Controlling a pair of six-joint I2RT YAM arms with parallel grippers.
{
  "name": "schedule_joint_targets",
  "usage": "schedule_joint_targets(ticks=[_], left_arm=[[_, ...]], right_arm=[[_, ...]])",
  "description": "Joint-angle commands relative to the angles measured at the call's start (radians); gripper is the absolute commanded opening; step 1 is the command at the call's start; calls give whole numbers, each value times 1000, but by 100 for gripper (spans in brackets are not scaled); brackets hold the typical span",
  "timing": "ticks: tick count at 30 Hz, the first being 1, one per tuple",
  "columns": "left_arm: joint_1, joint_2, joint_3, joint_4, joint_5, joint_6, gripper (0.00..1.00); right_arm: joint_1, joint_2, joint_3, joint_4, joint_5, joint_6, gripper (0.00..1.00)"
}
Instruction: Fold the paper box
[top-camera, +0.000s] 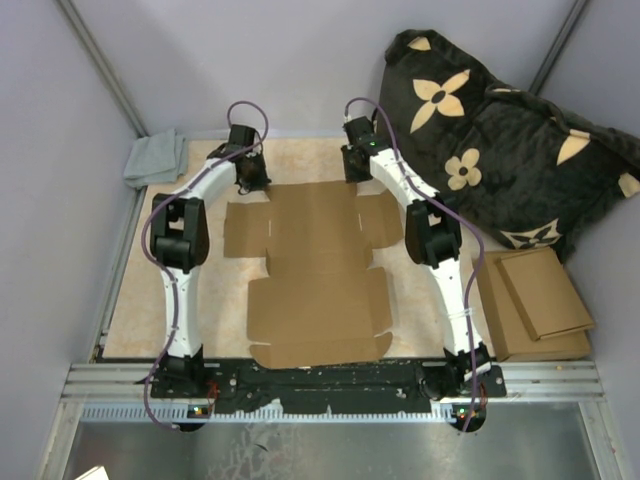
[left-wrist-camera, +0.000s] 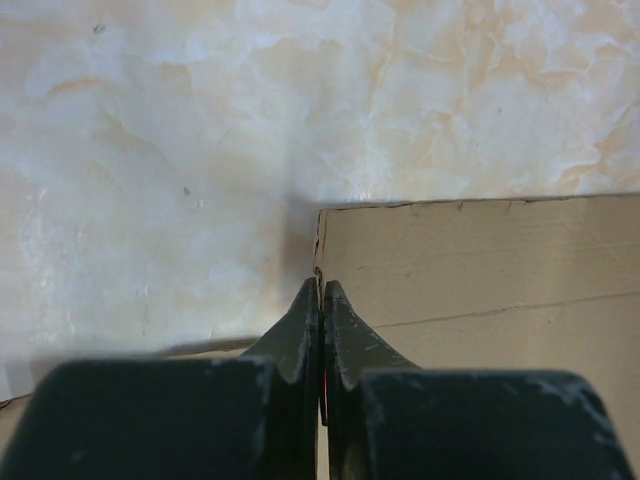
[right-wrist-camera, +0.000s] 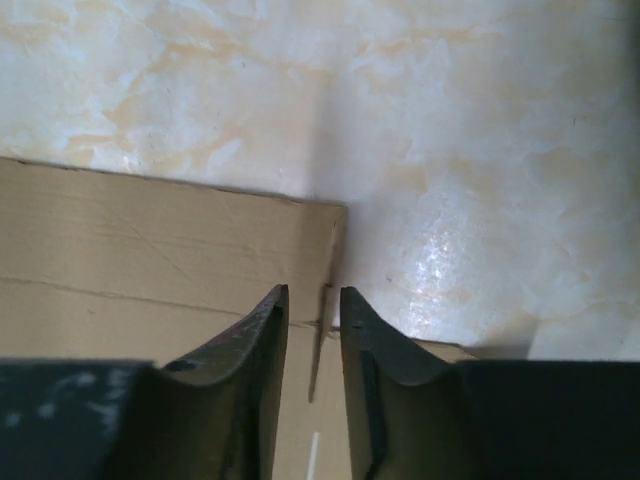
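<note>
Corners matter: the paper box lies flat mid-frame in the top view, long axis bottom to top, both my grippers at its upper edge, equally near. My left gripper is closed at the upper-left corner; whether it pinches card I cannot tell. My right gripper stands slightly parted astride the upper-right corner's edge.

Robot test cell in a laboratory. Plain grey panel walls on metal framing posts enclose a marbled bench, which runs on beyond the left fingers and right fingers. Behind the fingers, the left arm and right arm are bolted to an aluminium rail. Outboard of the right fingers lie a cardboard pile and a patterned cushion.
</note>
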Motion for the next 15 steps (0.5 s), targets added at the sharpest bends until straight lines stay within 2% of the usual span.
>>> schedule_joint_targets(ticks=[1,2,3,5,11,15], left_arm=[[0,-151,-79,79,20,37,0],[0,-188,-120,108,17,43,0],[0,-224,-161,148,11,48,0],[-2,-305,-266,259,5,57,0],[-11,-565,-615,622,28,78,0],[-36,-700,-788,825,17,122,0]], right_arm=[[-5,-83,25,-51,-6,5,45],[-5,-93,30,-62,-8,5,56],[-5,-107,32,-73,-5,6,62],[-5,-148,16,-87,1,2,68],[-6,-363,-145,-68,26,-21,70],[-7,-517,-268,-63,9,-38,70]])
